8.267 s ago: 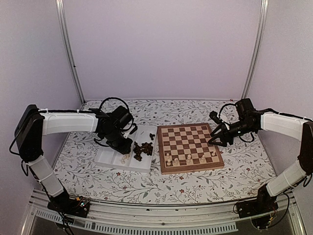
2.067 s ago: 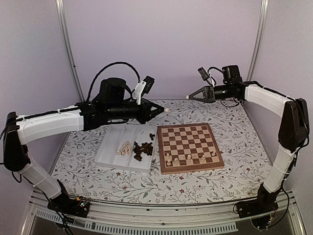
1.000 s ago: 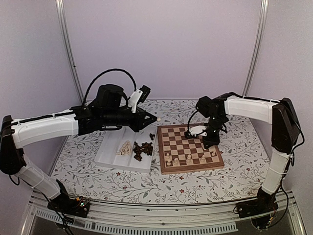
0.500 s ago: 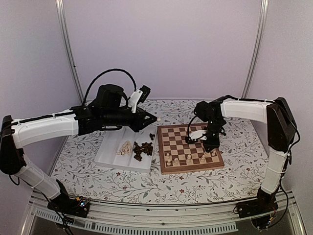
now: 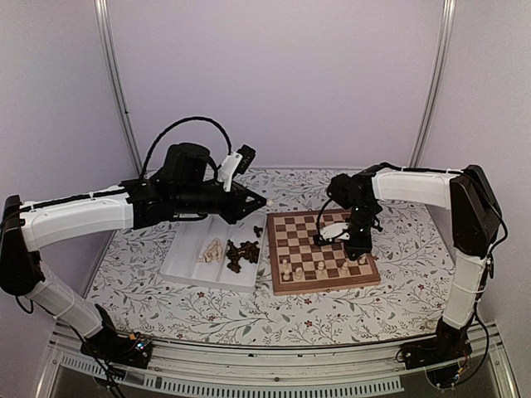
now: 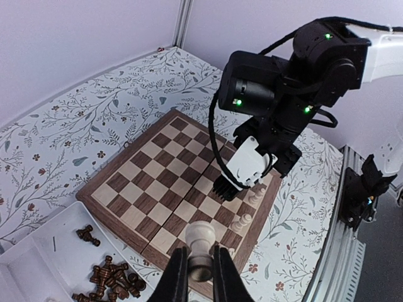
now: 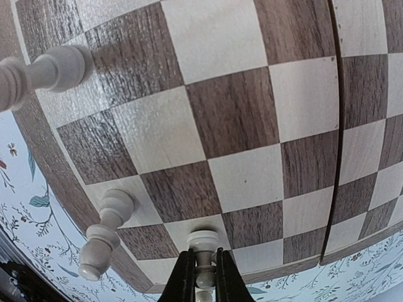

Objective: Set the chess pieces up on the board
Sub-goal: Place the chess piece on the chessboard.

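Lower right gripper [image 7: 203, 267], pinching a pale piece [image 7: 203, 240], squarely onto a square by the near right corner of board; release upright (left gripper [image 6: 200, 259] likewise pinching a spare [image 6: 200, 234]).

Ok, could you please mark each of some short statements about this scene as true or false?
1. The left tool grips a pale chess piece. True.
2. The right tool is open and empty. False: it is shut on a second pale piece over the board.
3. Dark pieces stand on the board. False: they lie in the white tray; only pale ones are on the board.
4. The standing pale pieces are along the board's near edge. True.
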Motion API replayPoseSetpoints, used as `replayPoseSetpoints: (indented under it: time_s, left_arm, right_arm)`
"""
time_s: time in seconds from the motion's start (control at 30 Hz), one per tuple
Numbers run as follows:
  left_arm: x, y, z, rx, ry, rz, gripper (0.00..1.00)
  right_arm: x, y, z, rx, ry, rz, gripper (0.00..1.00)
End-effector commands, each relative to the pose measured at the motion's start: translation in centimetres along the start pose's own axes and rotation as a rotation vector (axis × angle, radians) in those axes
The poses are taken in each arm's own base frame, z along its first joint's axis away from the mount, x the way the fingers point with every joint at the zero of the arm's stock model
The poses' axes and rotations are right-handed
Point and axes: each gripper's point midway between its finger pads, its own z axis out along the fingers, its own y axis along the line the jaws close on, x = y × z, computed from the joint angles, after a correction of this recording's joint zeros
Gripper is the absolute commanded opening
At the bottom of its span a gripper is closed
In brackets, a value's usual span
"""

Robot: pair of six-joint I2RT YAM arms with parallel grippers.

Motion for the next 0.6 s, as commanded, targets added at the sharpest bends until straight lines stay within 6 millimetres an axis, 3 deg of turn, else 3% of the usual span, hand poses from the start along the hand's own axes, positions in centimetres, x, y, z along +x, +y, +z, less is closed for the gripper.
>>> replayPoseSetpoints:
  time_s: [0.0, 0.37, 0.57]
  left_arm:
    - [0.6, 0.0, 0.3, 0.006, 0.015, -0.005, 0.05]
    - [0.8, -0.1, 0.4, 0.010, 0.020, -0.004, 0.05]
    - [1.0, -0.1, 0.9, 0.014, 0.038, -0.004, 0.06]
  right_arm:
    - [0.5, 1.2, 1.0, -0.043, 0.037, -0.002, 0.07]
    - [0.1, 0.7, 0.5, -0.010, 0.025, -0.002, 0.22]
    - [-0.7, 0.4, -1.8, 0.010, -0.038, -0.006, 0.33]
